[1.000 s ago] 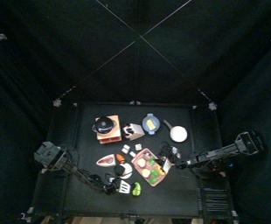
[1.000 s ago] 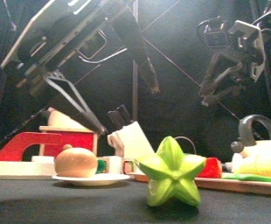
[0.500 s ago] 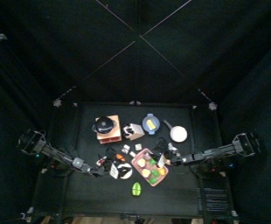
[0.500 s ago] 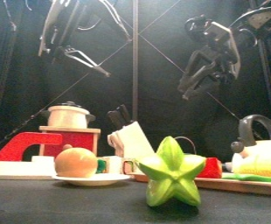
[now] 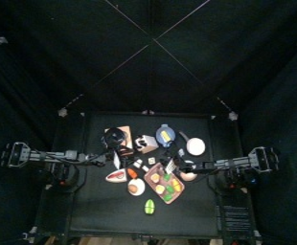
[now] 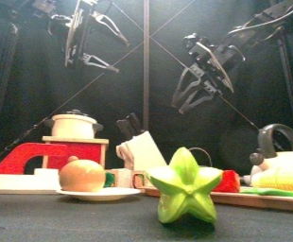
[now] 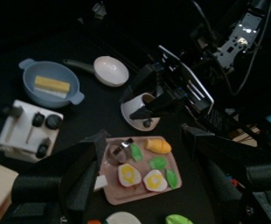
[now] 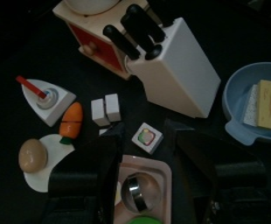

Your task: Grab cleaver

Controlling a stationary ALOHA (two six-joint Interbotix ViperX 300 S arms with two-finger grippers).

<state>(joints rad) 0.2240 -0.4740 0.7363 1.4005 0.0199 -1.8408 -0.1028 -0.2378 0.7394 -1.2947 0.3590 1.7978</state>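
A white knife block (image 8: 179, 66) stands mid-table with several black handles (image 8: 138, 26) sticking out of its top. Which handle is the cleaver's I cannot tell, and every blade is hidden inside. The block also shows in the front view (image 6: 144, 153) and the left wrist view (image 7: 24, 129). My left gripper (image 6: 94, 36) hangs open, high above and left of the block, holding nothing. My right gripper (image 6: 195, 81) hangs open in the air to the block's right, also holding nothing. From above, the left gripper (image 5: 100, 161) and right gripper (image 5: 190, 167) flank the block (image 5: 145, 144).
Next to the block are a red stand with a pot (image 6: 60, 142) and a blue pan with butter (image 8: 260, 101). A green star fruit (image 6: 187, 184), a plate with an onion (image 6: 83, 176) and a food tray (image 7: 138, 166) crowd the front. A white frying pan (image 7: 111, 70) lies at the back.
The left arm has swung up and toward the back, closer to the knife block. The right gripper has risen slightly and moved in toward the middle.
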